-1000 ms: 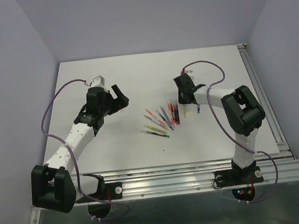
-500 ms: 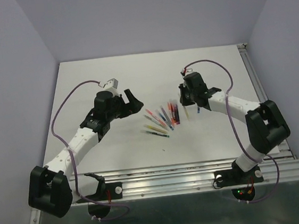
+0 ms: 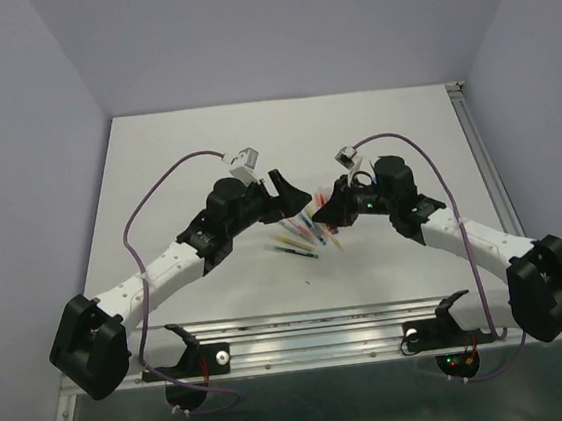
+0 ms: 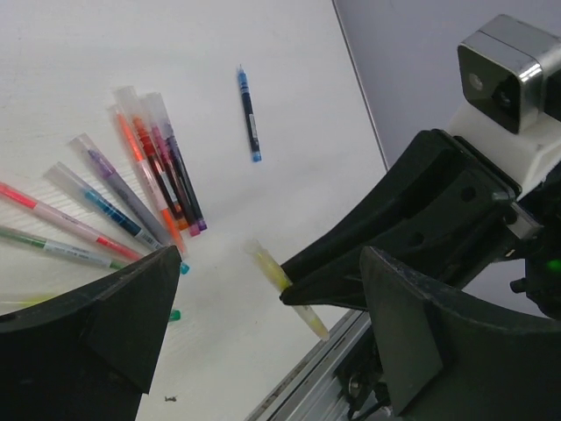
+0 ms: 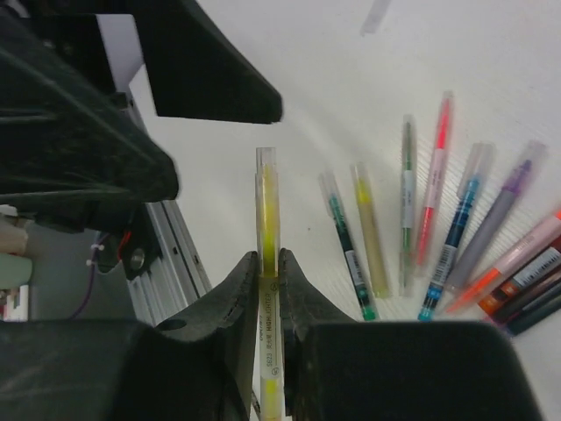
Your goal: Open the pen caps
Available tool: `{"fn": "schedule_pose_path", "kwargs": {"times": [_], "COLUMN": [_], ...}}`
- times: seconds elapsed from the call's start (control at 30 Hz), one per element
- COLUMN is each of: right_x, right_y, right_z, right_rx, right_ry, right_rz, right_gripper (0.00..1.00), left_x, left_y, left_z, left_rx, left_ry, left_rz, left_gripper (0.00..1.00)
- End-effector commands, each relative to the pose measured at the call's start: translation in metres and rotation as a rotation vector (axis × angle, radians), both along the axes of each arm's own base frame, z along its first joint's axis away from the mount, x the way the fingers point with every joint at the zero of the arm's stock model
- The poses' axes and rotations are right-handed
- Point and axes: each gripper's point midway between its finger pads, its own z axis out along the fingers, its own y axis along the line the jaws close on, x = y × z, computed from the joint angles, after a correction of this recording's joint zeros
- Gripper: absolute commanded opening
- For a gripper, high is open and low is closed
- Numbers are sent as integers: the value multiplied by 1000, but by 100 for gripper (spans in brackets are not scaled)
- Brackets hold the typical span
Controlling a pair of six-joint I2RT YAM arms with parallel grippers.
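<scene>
Item: yellow pen (image 5: 266,230), translucent cap (image 5: 266,163) fitted at its free end, is clamped by right gripper (image 5: 266,263) fingers near left gripper (image 4: 272,263), whose fingers are held apart, above capped pens (image 4: 131,202) fanned on table (image 4: 131,53).

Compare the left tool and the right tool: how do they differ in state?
The left tool is wide open; the right tool is shut. The left tool holds nothing; the right tool clamps a yellow pen by its barrel. Both hang above the table, close together.
</scene>
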Motion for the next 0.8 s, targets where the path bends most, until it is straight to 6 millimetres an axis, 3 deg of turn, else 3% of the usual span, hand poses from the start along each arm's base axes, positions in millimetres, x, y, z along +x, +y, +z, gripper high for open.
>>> {"fn": "schedule_pose_path", "kwargs": {"times": [0.0,0.13,0.4,0.53,0.73,0.77], "right_x": [-17,-17,-7,-6,-3,-2], "right_y": [12,15,18,21,22,21], "right_z": [31,39,49,51,45,44], "right_rx": [124,159,204,213,198,194], "right_ry": [-72,-78,-93,-85,-60,-56], "right_rz": [88,83,29,44,36,28], "right_gripper": [1,1,1,1,1,1], "left_x": [5,3,-1,0,-1,-1], "left_y": [-13,-18,-19,-20,-21,-21], "left_z": [18,22,25,24,24,26], "left_rx": [-80,-95,-121,-119,-124,-129], "left_ry": [-26,-25,-27,-27,-22,-21], "left_rz": [18,14,20,18,15,16], "left_gripper": [92,78,67,53,22,9]}}
